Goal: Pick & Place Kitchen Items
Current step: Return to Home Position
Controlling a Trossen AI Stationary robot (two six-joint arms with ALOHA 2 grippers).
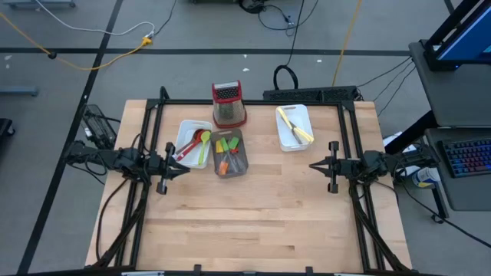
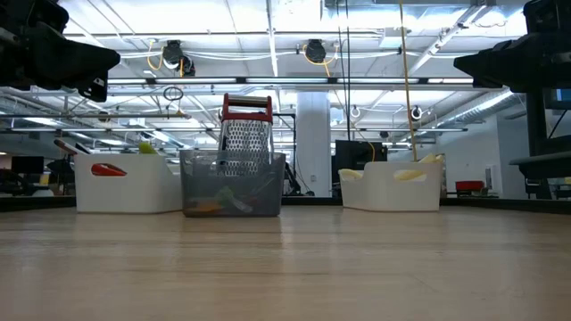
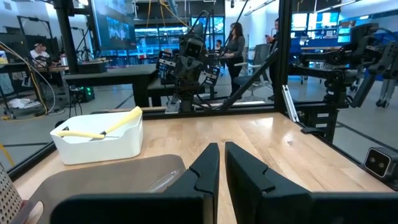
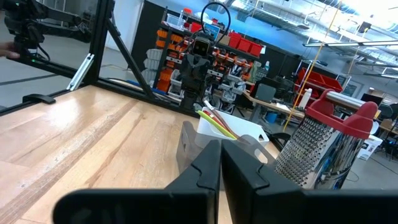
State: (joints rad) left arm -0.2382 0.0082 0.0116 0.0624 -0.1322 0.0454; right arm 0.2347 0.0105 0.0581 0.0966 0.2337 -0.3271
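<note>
Held level over the counter's left and right edges, likely parked clear: left end effector (image 1: 182, 170) and right end effector (image 1: 312, 165), both pinched together, empty. Kitchen items (image 1: 225, 146) sorted into grey bin (image 1: 244, 156) and white trays (image 1: 184, 127) near the far edge.

No legible text or labels anywhere.

A robotics lab in an open industrial hall is shown. A wooden surface (image 1: 261, 222) is ringed by a black frame (image 1: 184, 103), and cables (image 1: 345, 46) are run across a taped grey floor (image 1: 199, 31). A keyboard (image 1: 468, 157) and monitor (image 1: 472, 27) are set alongside. Strip lights (image 2: 294, 13) are seen overhead, red bins (image 4: 245, 43) on racks, and people (image 3: 236, 43) among benches beyond.
</note>
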